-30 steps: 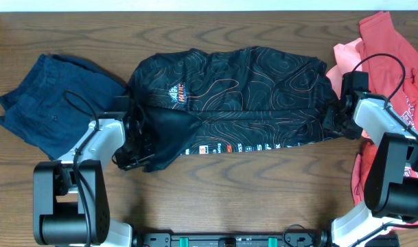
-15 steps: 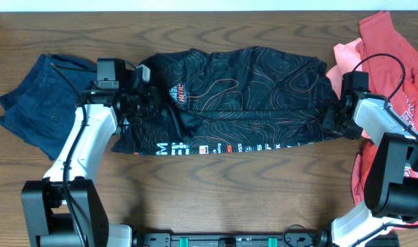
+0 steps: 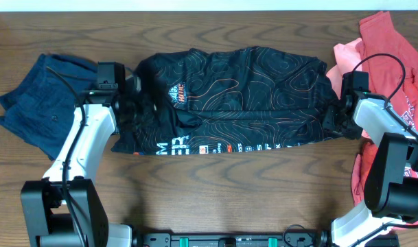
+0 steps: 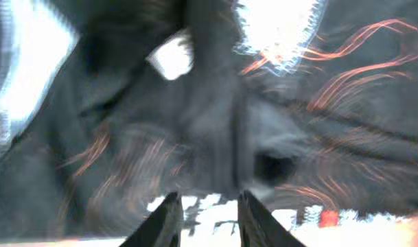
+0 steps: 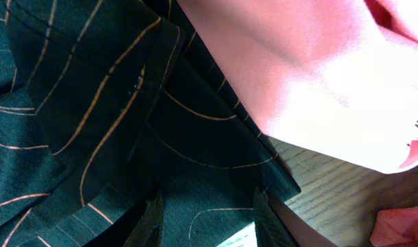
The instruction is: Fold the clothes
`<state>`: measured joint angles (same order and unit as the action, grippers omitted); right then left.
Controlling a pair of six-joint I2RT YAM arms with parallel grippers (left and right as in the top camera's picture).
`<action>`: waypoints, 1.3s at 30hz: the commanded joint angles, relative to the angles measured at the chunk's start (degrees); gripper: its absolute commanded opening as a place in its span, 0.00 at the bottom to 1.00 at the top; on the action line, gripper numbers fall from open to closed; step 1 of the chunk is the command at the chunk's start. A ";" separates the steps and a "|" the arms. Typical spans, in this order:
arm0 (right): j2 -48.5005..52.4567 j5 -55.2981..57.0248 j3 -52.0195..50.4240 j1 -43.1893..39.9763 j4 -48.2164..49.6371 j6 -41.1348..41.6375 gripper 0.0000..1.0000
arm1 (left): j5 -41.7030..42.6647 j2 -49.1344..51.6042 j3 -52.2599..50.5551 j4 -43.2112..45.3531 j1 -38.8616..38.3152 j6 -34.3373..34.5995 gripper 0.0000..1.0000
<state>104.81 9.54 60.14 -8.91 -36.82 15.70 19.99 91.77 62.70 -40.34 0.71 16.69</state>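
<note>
right gripper (image 5: 209, 206) stood part open over the jersey (image 3: 250, 89) near the desk's (image 3: 215, 195) right edge; left gripper (image 4: 207, 200) jaws (blurred) stood narrowly parted.

Free tabletop (image 3: 257, 195) strip before black jersey (image 3: 250, 96)

— The arms' colours?
— Both alike, left arm (image 3: 82, 147) and right arm (image 3: 379, 122): white shells, black joints, fat black cylinder bases (image 3: 57, 213), thin black cables (image 3: 384, 57) looping.
— And the left gripper (image 4: 210, 213), right gripper (image 5: 212, 221)?
— Dark tapered fingers (image 4: 169, 219).

L wrist cam: jersey (image 4: 215, 137) motion-blurred, detail lost.
</note>
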 commanded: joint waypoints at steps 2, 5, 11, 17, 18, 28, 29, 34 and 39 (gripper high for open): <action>0.96 0.98 -2.05 -0.13 -0.57 -0.11 0.42 | -16.48 -0.09 0.31 -4.02 0.28 0.13 0.29; 0.96 0.96 -2.05 -0.13 -0.68 -0.11 0.42 | -18.60 -0.07 -0.28 -5.05 0.28 0.13 0.30; 0.96 1.01 -2.05 -0.15 -1.33 -0.11 0.42 | -20.28 0.98 -3.63 -1.46 0.28 0.17 0.32; 0.87 0.04 -1.57 -0.13 -0.24 0.13 0.43 | -20.70 4.61 -4.46 2.08 0.28 0.13 0.39; 0.81 0.09 -1.20 -0.15 -0.31 0.11 0.45 | -20.72 5.27 -4.46 2.19 0.28 0.13 0.39; -0.22 -5.53 2.32 -3.28 2.05 -3.45 0.56 | -20.70 11.78 -4.48 4.55 0.28 0.13 0.39; -0.02 -6.56 2.29 -3.43 2.45 -4.74 0.57 | -20.70 12.37 -4.48 4.76 0.28 0.13 0.38; 1.51 -6.56 1.07 -3.48 3.74 -6.60 0.57 | -20.70 14.97 -4.48 4.28 0.28 0.13 0.39; 3.17 -6.14 -0.63 -3.52 3.17 -6.58 0.43 | -20.72 16.35 -4.48 1.77 0.28 0.11 0.39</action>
<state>106.02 3.14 61.14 -12.16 -32.93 10.13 0.43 104.36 59.81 -36.84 0.73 16.73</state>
